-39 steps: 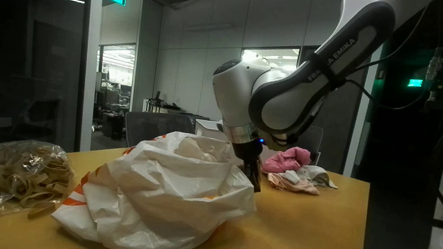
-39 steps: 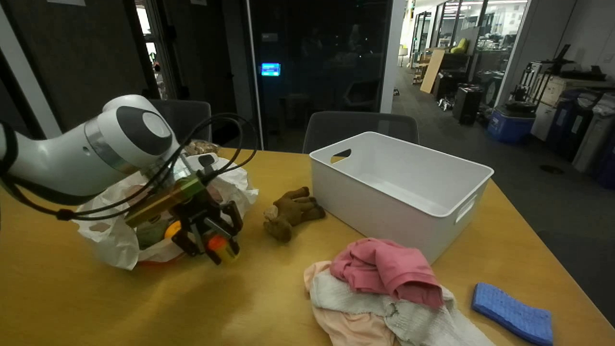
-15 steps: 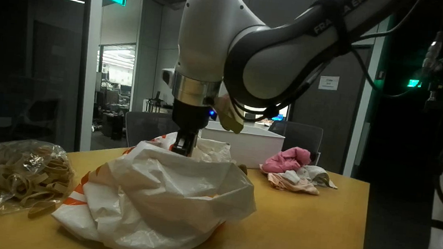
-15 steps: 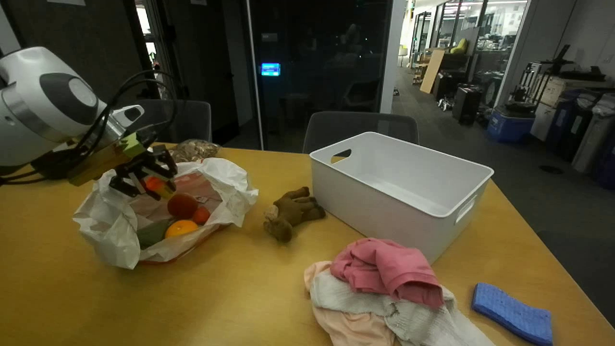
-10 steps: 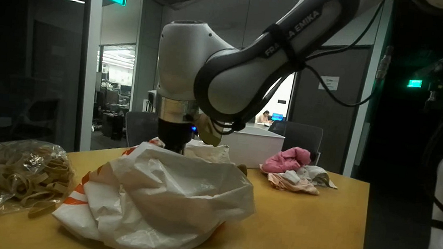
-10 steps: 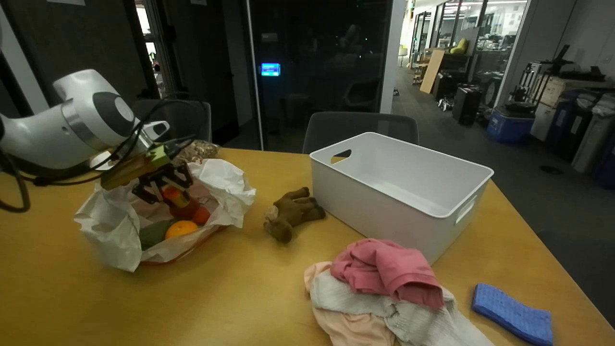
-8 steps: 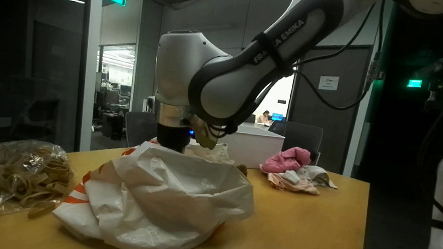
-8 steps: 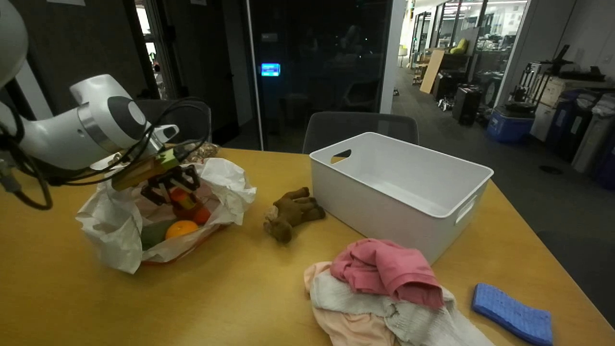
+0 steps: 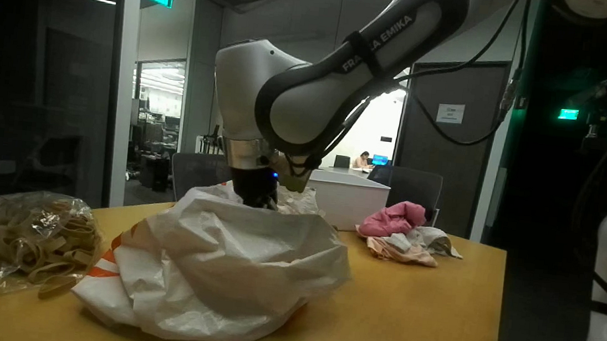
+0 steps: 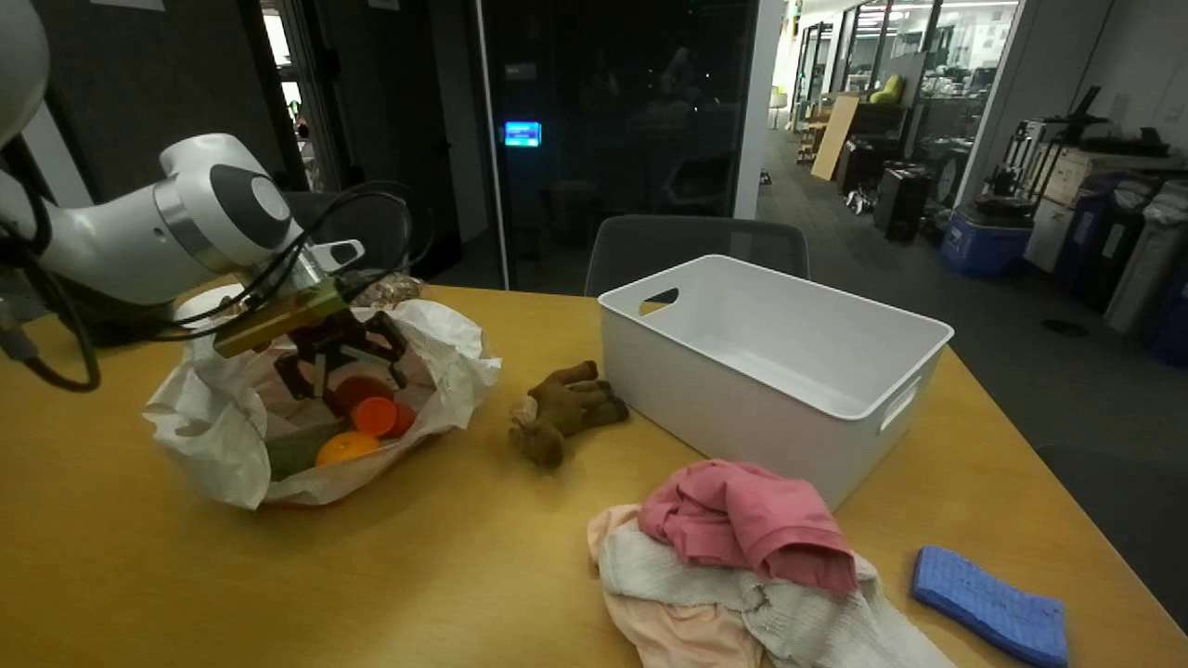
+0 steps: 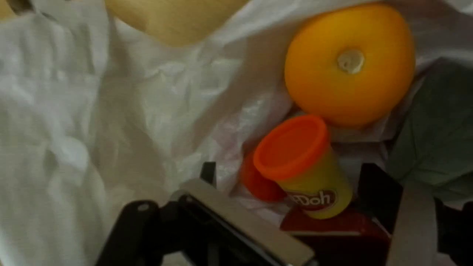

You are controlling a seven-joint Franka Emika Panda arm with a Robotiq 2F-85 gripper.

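Observation:
My gripper [image 10: 360,384] hangs inside the mouth of a crumpled white plastic bag [image 9: 215,279], its fingers spread wide. In the wrist view a yellow Play-Doh can [image 11: 321,181] with an orange lid lies tilted between the fingers, with gaps on both sides. The can rests against a dark red object [image 11: 332,225] and a small red round thing [image 11: 257,181]. An orange fruit [image 11: 349,85] and a dull green object [image 11: 436,129] lie beside it in the bag. The bag's near wall hides the fingertips in an exterior view.
A white bin [image 10: 724,399] stands on the table, with a brown plush animal [image 10: 566,413] between it and the bag. Pink, white and peach cloths [image 10: 742,529] lie piled near a blue sponge-like pad [image 10: 988,603]. A clear bag of tan bands [image 9: 37,242] sits beside the white bag.
The gripper carried the can from beside the bag to above its mouth, then lowered it in. The fingers have since opened, and the can now lies loose among the bag's contents.

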